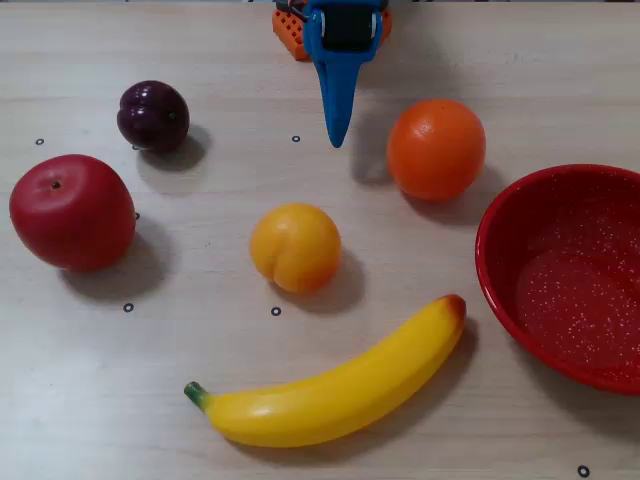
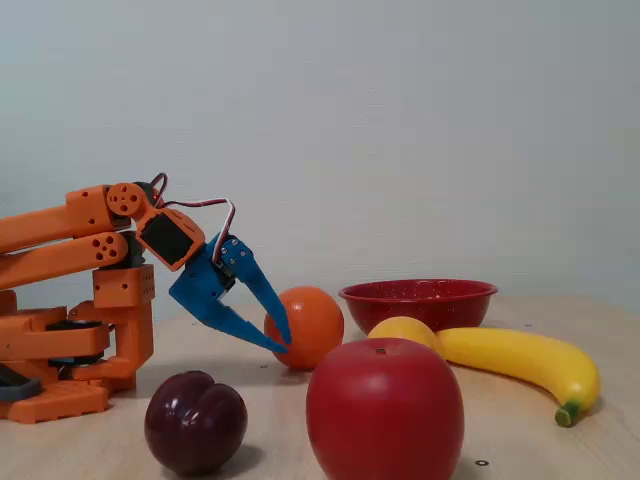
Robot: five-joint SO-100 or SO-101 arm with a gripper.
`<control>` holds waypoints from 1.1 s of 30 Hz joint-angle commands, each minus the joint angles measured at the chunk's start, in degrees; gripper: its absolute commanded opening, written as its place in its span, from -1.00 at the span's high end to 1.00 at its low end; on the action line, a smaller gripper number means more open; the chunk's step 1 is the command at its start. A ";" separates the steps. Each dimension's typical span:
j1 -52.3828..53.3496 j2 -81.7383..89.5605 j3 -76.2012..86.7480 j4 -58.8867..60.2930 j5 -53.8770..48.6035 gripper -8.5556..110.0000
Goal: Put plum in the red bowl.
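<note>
The plum [image 1: 153,116] is small, dark purple and creased, and lies on the table at the upper left of the overhead view; it sits at the front in the fixed view [image 2: 196,421]. The red bowl [image 1: 560,280] with white speckles stands at the right edge and is empty; it shows at the back in the fixed view [image 2: 418,300]. My blue gripper [image 1: 338,138] is shut and empty, with its tip low over the table between the plum and an orange. In the fixed view the gripper [image 2: 283,344] points down toward the table.
A red apple [image 1: 72,212] lies below the plum. An orange [image 1: 436,150] sits just right of the gripper tip. A yellow round fruit [image 1: 295,247] is in the middle and a banana [image 1: 330,390] lies in front. The arm's orange base [image 2: 60,340] stands at the left.
</note>
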 commanded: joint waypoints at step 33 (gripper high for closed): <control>-0.62 1.23 0.70 -1.67 -0.70 0.85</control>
